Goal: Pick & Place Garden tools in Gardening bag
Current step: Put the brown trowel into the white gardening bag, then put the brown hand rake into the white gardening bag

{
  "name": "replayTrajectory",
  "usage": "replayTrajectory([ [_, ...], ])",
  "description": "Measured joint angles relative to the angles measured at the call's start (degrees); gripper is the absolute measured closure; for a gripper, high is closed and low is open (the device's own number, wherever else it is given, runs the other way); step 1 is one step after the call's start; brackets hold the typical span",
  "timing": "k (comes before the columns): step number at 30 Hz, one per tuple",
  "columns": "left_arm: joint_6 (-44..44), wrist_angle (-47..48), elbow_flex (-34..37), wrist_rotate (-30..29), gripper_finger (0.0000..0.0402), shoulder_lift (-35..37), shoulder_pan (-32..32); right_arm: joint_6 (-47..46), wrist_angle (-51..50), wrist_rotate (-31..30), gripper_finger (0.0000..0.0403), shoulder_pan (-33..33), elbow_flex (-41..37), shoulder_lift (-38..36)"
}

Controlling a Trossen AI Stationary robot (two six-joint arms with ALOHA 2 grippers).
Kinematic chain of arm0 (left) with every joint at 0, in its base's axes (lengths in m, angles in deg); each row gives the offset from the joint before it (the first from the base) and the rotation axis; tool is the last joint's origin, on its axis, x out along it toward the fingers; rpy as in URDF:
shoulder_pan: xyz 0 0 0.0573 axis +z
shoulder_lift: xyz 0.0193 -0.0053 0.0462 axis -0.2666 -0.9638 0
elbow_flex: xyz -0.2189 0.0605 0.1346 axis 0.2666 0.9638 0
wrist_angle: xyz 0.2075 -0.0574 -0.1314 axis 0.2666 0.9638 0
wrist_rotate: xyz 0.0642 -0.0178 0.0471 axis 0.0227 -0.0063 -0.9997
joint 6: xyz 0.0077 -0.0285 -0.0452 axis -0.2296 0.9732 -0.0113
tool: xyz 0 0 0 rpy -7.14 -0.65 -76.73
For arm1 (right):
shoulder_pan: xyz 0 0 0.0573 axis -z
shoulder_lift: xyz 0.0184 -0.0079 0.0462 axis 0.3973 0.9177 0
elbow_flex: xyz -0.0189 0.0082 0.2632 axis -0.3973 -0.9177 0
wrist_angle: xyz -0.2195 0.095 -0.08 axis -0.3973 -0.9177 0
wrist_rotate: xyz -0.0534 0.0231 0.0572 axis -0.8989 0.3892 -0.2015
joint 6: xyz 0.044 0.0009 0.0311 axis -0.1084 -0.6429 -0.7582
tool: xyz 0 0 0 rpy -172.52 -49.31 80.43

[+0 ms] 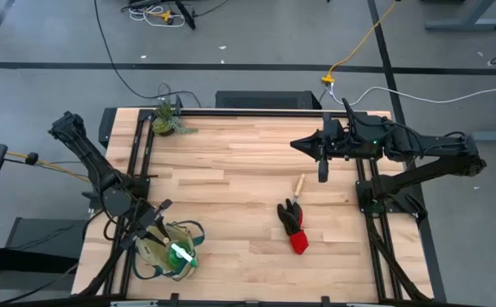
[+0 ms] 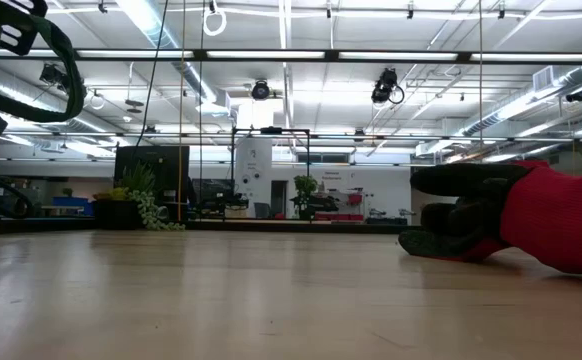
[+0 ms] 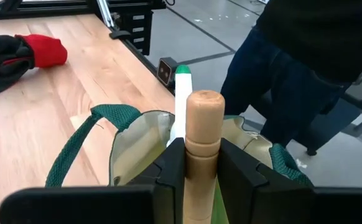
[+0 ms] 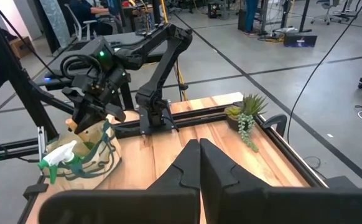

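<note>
This is a large open robotics lab or industrial workshop. A wooden table [image 1: 248,179] stands on a grey concrete floor [image 1: 256,43] marked with dark lines, with loose cables [image 1: 359,43] trailing across it. Long strip lights [image 2: 161,25] hang from a high ceiling with exposed beams. Farther off stand desks, office chairs [image 4: 81,25] and other equipment.

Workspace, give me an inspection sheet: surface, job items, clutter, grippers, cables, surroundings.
Surface: light wooden table, black frame rails.
Job's things: round beige fabric bag with green trim at the near left corner, translucent green bottle with white part poking out; black-and-red glove bundle and a slim wooden-handled tool lie mid-table.
Clutter: small green potted plant, far left corner.
Grippers: left gripper shut on a round-topped wooden handle over the bag; right gripper shut, empty, far right.
Cables: yellow cable on the floor.
Surroundings: person's dark trousers beside the table.
</note>
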Motion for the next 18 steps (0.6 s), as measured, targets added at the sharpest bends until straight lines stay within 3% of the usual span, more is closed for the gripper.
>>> replayTrajectory([
  [18, 3.0, 0.3, 0.0, 1.5, 0.0291, 0.0, 0.0, 0.5, 0.0, 0.1, 0.0403, 0.0, 0.0, 0.0],
])
